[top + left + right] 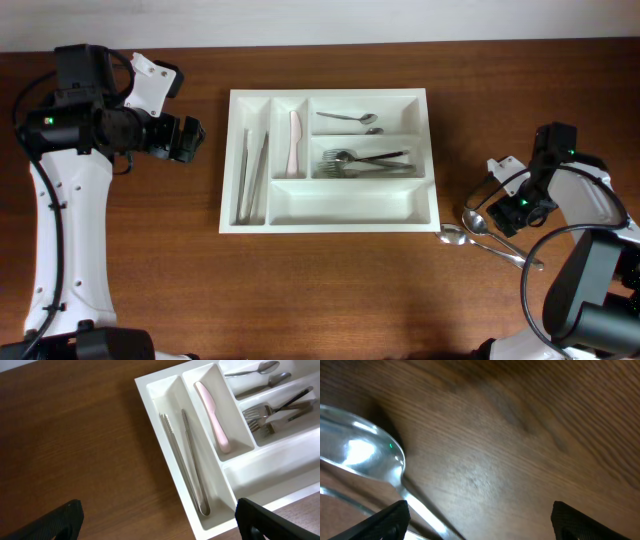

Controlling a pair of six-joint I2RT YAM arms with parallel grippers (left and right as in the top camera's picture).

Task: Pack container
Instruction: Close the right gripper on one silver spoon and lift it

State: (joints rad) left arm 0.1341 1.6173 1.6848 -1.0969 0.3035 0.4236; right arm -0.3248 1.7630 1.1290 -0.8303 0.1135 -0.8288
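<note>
The large white rectangular plastic cutlery tray [350, 204] lies flat in the middle of the brown wooden surface [330, 290], between the two arms. Its long axis runs left to right in the overhead view, with its sides square to the surface's edges.

By the look of it, packing is well along:
- **Outer upright compartment:** holds a pair of long steel tongs [186, 462].
- **Upright compartment beside it:** holds a pale pink knife [214, 416].
- **Top horizontal compartment:** holds two small steel spoons [349, 118].
- **Middle horizontal compartment:** holds a bundle of steel forks [365, 160].
- **Lowest horizontal compartment:** bare.

Left to pack, as far as can be seen, are two larger steel spoons [478, 224]. They lie on the surface just off the tray's lower right corner, with their bowls toward the tray and their handles slanting away from it.

The right tool [487, 520] hangs low over the surface just beside one spoon's bowl, spread wide and gripping nothing. The left tool [161, 519] hovers at the tray's tongs end, also spread wide and empty.
</note>
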